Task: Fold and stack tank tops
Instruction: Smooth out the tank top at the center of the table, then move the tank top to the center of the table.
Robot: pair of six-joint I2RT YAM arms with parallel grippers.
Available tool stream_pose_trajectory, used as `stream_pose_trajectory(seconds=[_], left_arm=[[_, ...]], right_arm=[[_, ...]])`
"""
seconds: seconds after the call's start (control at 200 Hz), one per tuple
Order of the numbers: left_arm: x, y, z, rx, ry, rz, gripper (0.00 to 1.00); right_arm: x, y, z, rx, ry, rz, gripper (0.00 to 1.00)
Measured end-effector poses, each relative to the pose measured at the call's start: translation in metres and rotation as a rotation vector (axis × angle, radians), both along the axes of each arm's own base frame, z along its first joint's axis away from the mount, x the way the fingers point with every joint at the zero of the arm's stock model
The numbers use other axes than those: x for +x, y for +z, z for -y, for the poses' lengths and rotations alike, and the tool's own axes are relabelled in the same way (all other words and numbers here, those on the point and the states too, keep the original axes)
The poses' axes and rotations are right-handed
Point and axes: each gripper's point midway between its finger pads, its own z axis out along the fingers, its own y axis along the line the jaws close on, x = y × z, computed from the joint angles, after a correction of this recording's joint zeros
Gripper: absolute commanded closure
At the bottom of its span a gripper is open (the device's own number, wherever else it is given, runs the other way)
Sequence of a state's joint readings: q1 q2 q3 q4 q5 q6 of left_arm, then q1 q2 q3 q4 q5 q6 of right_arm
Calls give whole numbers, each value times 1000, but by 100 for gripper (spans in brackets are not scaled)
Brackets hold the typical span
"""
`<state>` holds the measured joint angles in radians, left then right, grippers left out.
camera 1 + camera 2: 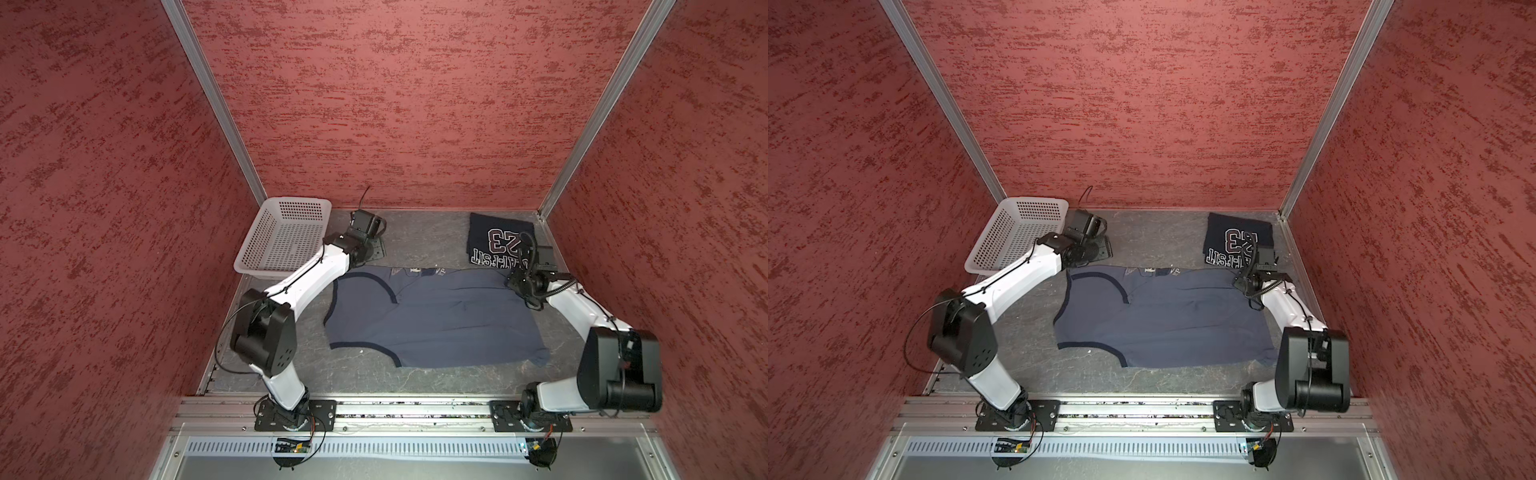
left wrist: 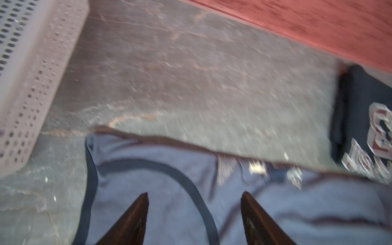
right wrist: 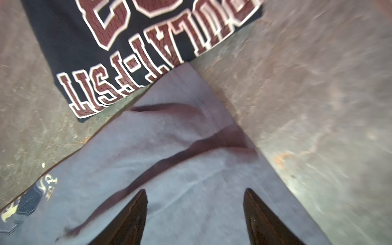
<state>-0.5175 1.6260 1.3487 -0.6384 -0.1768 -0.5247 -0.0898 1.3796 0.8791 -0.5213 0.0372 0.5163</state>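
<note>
- Slate blue-grey tank top (image 1: pixel 436 320) lies mid-counter (image 1: pixel 424 232); left fingers (image 2: pixel 135 218) and right fingers (image 3: pixel 131 218) each stand wide apart, holding nothing.
- Past the right fingers, a folded navy tank top (image 1: pixel 484 237) with maroon lettering meets its corner; a white basket (image 1: pixel 297 200) flanks the left arm.
- Navy trim edges its armholes; white print lines its far edge.
- Left fingers hover over the armhole end, right over the hem corner.

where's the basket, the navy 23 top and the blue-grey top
basket (image 1: pixel 286 243): in a top view, perforated floor
navy 23 top (image 1: pixel 496 241): in a top view, number print
blue-grey top (image 1: pixel 436 320): in a top view, mid body
</note>
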Motion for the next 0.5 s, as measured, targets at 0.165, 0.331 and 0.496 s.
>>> stream_pose_trajectory(seconds=[0.165,0.331,0.496], left_arm=[[-83,-48,32,29,-183,-150,30],[-116,-103,38,58,-210,-306,31],[-103,-137,33,59,-129,-361,30]], right_arm=[[-35,-16,-5,19,-4,-52,27],[-67,-56,-15,66,5,-180,27],[-66,-67,-23,83,25,-208,27]])
